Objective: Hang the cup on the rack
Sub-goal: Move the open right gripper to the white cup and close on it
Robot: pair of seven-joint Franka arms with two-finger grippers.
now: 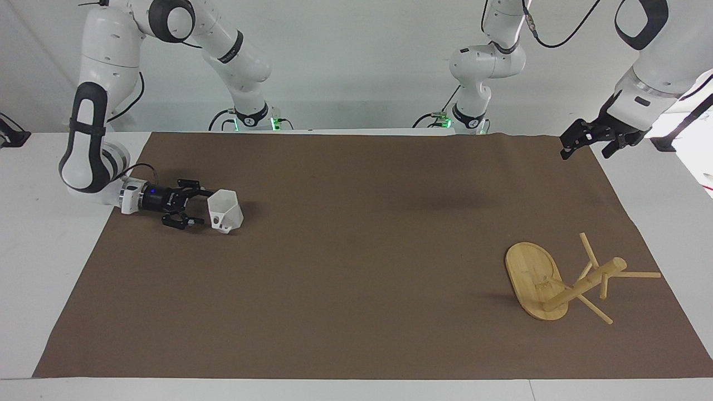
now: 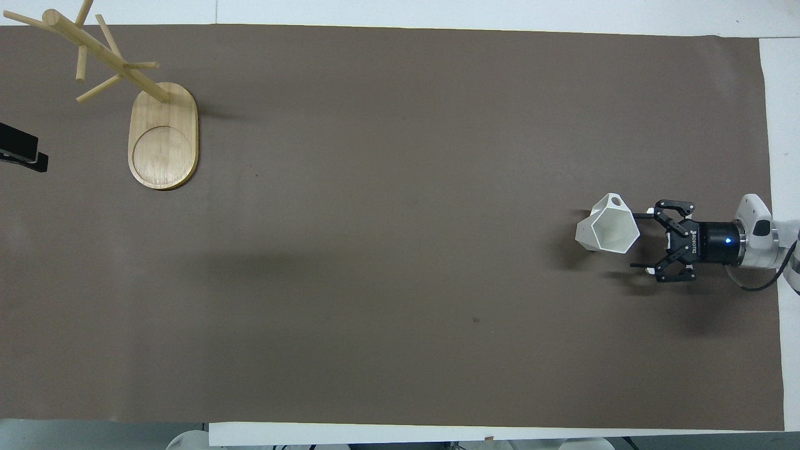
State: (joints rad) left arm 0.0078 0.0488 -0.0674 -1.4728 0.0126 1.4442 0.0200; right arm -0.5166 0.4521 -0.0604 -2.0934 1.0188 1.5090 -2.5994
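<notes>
One cup (image 1: pixel 225 210), one rack (image 1: pixel 562 281), one brown mat (image 1: pixel 356 312), two pincers

Robotics lab: two white arms w/ cabling at a table (image 1: pixel 33 250), brown mat (image 1: pixel 356 250), bare walls.

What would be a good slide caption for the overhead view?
Right pincer, open, reaches the white cup; bamboo rack stands at the left arm's end.

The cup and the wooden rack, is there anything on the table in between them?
Nothing: between the cup and the rack lies only bare brown cloth, plain in the overhead view.
</notes>
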